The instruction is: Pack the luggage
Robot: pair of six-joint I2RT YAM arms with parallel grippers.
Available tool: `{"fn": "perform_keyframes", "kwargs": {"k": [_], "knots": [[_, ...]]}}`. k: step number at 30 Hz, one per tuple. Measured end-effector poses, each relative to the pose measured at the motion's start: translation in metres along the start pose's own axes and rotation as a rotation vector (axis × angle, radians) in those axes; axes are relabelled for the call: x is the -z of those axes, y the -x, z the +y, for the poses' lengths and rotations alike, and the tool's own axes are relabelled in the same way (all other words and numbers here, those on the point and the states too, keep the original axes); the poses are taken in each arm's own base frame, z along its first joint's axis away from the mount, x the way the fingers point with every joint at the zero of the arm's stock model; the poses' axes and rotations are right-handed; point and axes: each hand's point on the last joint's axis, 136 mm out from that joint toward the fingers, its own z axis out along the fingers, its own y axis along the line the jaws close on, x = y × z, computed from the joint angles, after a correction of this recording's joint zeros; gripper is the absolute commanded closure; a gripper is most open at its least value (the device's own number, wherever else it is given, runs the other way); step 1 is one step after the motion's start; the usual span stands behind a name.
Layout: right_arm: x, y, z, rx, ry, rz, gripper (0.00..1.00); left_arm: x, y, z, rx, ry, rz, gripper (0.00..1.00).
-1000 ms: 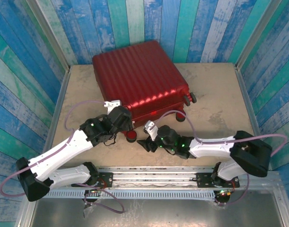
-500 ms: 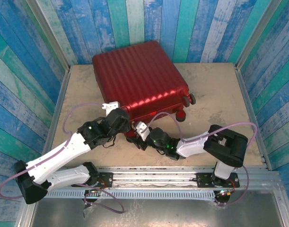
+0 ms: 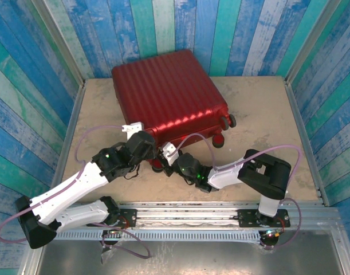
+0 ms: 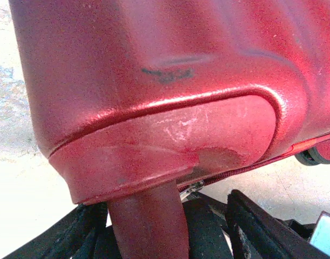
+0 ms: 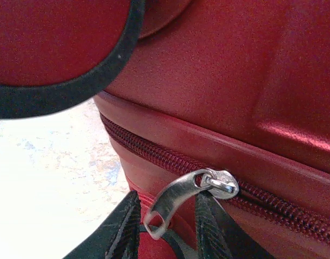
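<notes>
At luggage's point(image 3: 166, 91) edge, left pincer point(image 4: 165, 229) apart, right pincer point(image 5: 166, 229) astride zipper pull point(image 5: 178, 197), grip unclear, table point(image 3: 260, 109) open rightward.

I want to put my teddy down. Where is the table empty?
Free: the bare beige tabletop right of the big dark-red ribbed suitcase, up to the blue plank wall; a thinner strip along its left side. Crowded: in front, where the left gripper and right gripper meet at the suitcase.

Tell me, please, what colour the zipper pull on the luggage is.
Silver; the zipper pull shows best in the right wrist view.
</notes>
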Motion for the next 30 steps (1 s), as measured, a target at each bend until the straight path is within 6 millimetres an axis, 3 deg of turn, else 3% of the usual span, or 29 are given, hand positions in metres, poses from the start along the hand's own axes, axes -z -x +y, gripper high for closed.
{"fn": "perform_keyframes", "kwargs": {"k": [9, 15, 19, 24, 30], "knots": [[-0.011, -0.007, 0.009, -0.016, -0.046, -0.005, 0.76, 0.001, 0.001, -0.001, 0.023, -0.009, -0.002, 0.49], [-0.009, -0.01, 0.003, -0.063, -0.137, -0.018, 0.47, 0.002, 0.001, -0.002, 0.029, -0.012, 0.0, 0.48], [-0.007, -0.013, -0.003, -0.095, -0.187, -0.015, 0.4, 0.002, 0.001, -0.002, 0.033, -0.014, -0.002, 0.48], [-0.007, -0.017, -0.013, -0.117, -0.269, 0.041, 0.43, 0.002, 0.001, -0.002, 0.034, -0.014, -0.002, 0.48], [-0.013, -0.011, -0.023, -0.152, -0.391, 0.112, 0.58, 0.0, 0.007, 0.002, 0.033, 0.004, -0.033, 0.47]]}}
